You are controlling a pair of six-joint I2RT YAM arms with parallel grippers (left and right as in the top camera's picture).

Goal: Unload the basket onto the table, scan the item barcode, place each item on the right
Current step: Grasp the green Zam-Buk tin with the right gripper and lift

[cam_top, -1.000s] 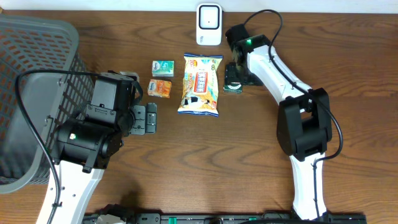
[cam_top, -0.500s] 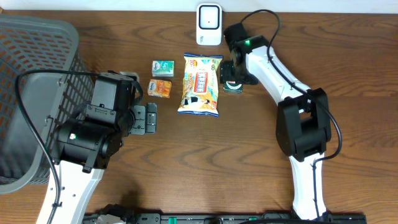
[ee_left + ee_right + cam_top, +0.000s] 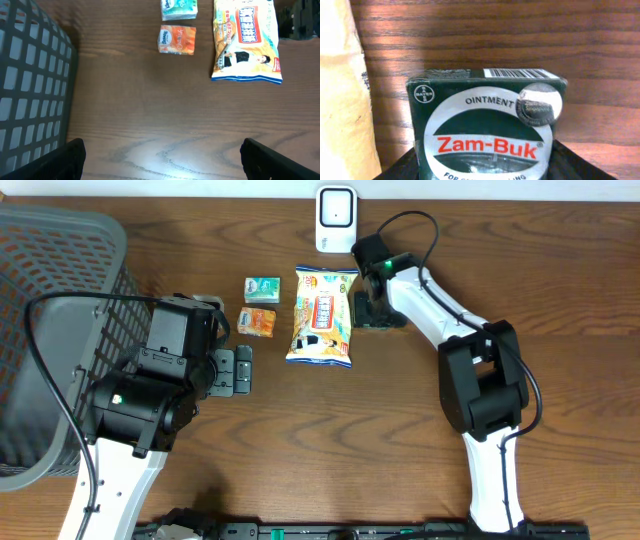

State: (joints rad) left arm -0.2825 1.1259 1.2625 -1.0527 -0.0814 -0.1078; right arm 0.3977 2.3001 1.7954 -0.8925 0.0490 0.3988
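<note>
A dark green Zam-Buk ointment box (image 3: 485,125) fills the right wrist view, a barcode (image 3: 515,73) on its far top edge. My right gripper (image 3: 487,167) is closing on the box, with a black finger at each side. In the overhead view the right gripper (image 3: 375,308) sits just right of the snack bag (image 3: 322,315) and below the white scanner (image 3: 336,220), hiding most of the box. My left gripper (image 3: 165,160) stands wide open over bare wood with nothing between its fingers; from overhead the left gripper (image 3: 232,370) is at the left of the table.
A small green packet (image 3: 262,288) and a small orange packet (image 3: 258,321) lie left of the snack bag. A grey plastic basket (image 3: 50,300) takes up the far left. The snack bag's edge (image 3: 340,100) lies close beside the box.
The right gripper has shifted a little left toward the snack bag and its fingers have closed in on the ointment box. The left arm has not moved.
</note>
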